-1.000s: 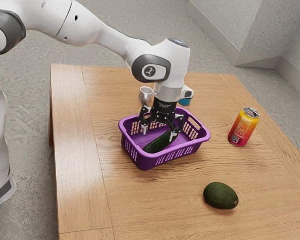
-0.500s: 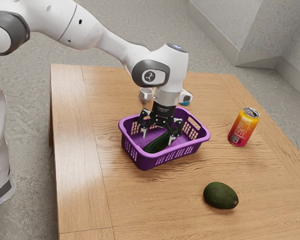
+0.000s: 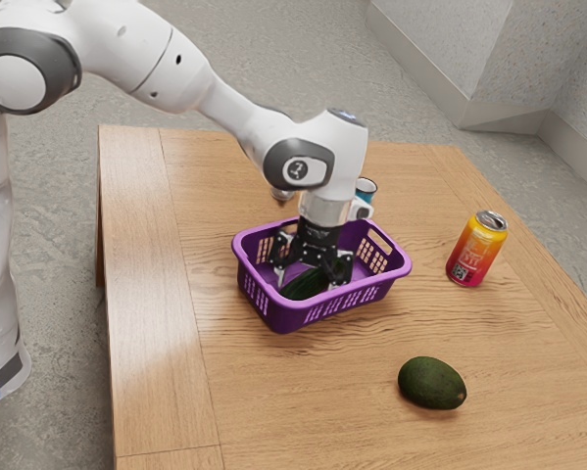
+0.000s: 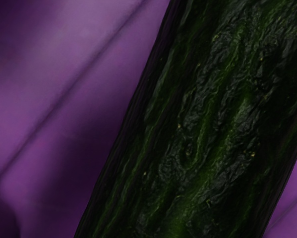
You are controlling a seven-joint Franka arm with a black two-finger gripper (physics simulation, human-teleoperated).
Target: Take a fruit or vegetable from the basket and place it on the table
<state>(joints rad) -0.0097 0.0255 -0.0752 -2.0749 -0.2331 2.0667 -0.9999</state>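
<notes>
The tool (image 3: 309, 278) is lowered into the purple basket (image 3: 407, 271), its black fingers standing wide apart over the cucumber (image 3: 304, 285). The cucumber, long and rounded, lies slantwise on the basket's floor. In the wrist view its dark green skin is wrinkled and finely ridged, with paler green streaks and small light flecks; the floor beneath it is smooth purple with a thin, straight line across it.

The basket is a rounded rectangle with a thick, glossy rim and walls pierced by rows of small slots. It rests on the surface (image 3: 156, 333), pale brown wood with flowing grain and straight seams, between the far edge and the avocado (image 3: 431, 383). That is a plump, dark green oval with pebbled skin, well apart from the basket. A shiny cylindrical can (image 3: 477, 251), yellow running into orange and pink, stands upright near the edge at the exterior view's right. Toward the far edge, behind the arm, sits a white-and-blue cup (image 3: 367, 186), partly hidden.
</notes>
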